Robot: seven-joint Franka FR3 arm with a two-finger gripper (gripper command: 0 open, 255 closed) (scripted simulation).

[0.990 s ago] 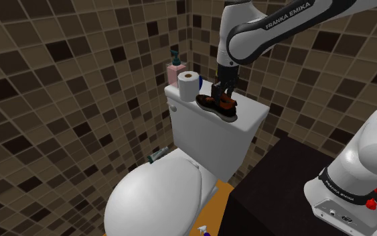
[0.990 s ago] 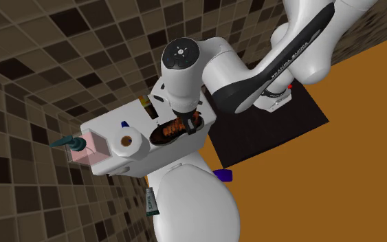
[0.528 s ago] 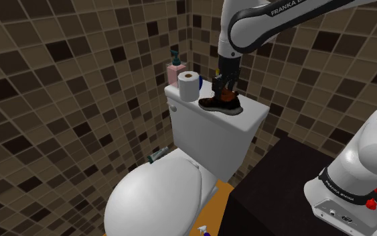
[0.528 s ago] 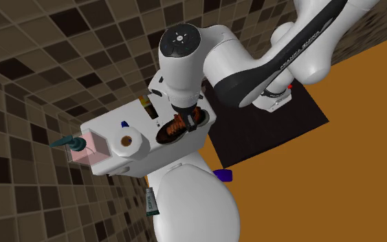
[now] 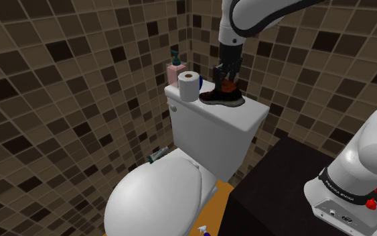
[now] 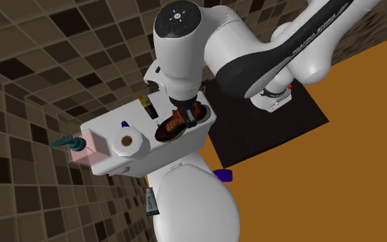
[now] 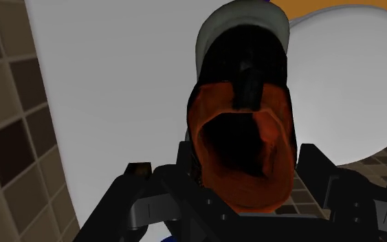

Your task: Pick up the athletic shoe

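Shoe (image 5: 220,98) clamped in my gripper (image 5: 224,84), right over the lid of the toilet tank (image 5: 213,131). It is dark brown and black with a rust-orange lining and a pale sole. I have it by the collar, with one black finger (image 7: 138,172) on each side of the opening, both pressed against it. In the wrist view I look into the shoe's orange mouth, with the pale sole of its heel at the far end and the tank's white lid behind it.

From the shoulder view the sole lies roughly level and very close to the lid, near the tank's middle. I cannot tell whether it touches the lid. My arm stands over it, nearly vertical.

At the end of the tank nearest the wall corner, a roll of toilet paper (image 5: 189,85) stands upright, just beside the shoe but apart from it. Behind the roll, at the same end of the tank, is a pink soap dispenser (image 5: 175,72) with a dark teal pump. In the second exterior view a small blue thing (image 6: 124,125) lies on the tank near the roll.

In front of the tank and below it, the white toilet lid (image 5: 155,201) is closed. The floor (image 6: 315,196) beside the tank is orange, and my stand (image 5: 270,194), a dark box, sits on it close to the tank's side.
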